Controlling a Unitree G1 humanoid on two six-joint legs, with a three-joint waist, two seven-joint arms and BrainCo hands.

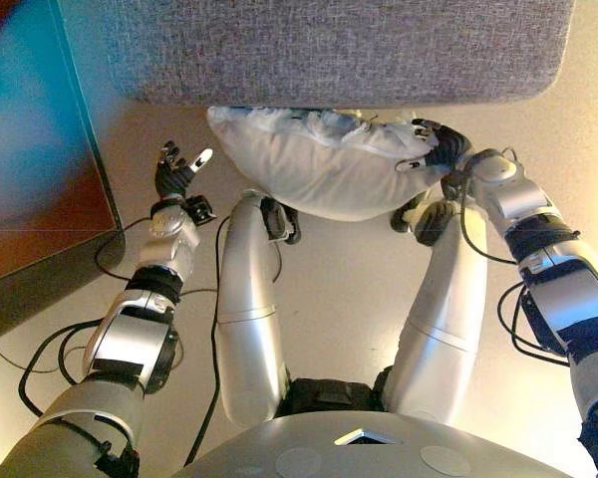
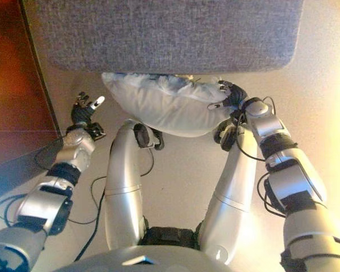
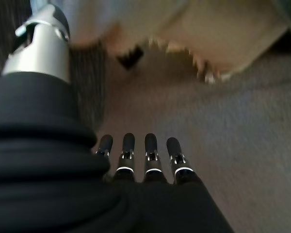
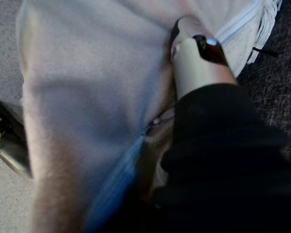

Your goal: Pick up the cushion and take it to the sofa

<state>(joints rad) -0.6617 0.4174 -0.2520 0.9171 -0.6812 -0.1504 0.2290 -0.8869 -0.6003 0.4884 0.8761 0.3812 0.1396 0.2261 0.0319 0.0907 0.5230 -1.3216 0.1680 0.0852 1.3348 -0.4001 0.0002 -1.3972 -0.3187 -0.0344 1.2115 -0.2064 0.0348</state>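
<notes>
A pale, white cushion (image 1: 319,164) hangs just in front of the grey sofa's (image 1: 339,45) front edge, above the floor. My right hand (image 1: 434,144) is open against the cushion's right end, its thumb pressed into the fabric (image 4: 87,97) in the right wrist view. My left hand (image 1: 176,171) is off to the cushion's left, apart from it, with fingers spread and straight, holding nothing. In the left wrist view its fingers (image 3: 140,153) point out over grey carpet (image 3: 233,145).
The grey fabric sofa (image 2: 164,31) spans the top of the view. A dark wooden piece of furniture (image 1: 35,149) stands at the left, close to my left arm. Beige floor (image 1: 349,289) lies below the cushion.
</notes>
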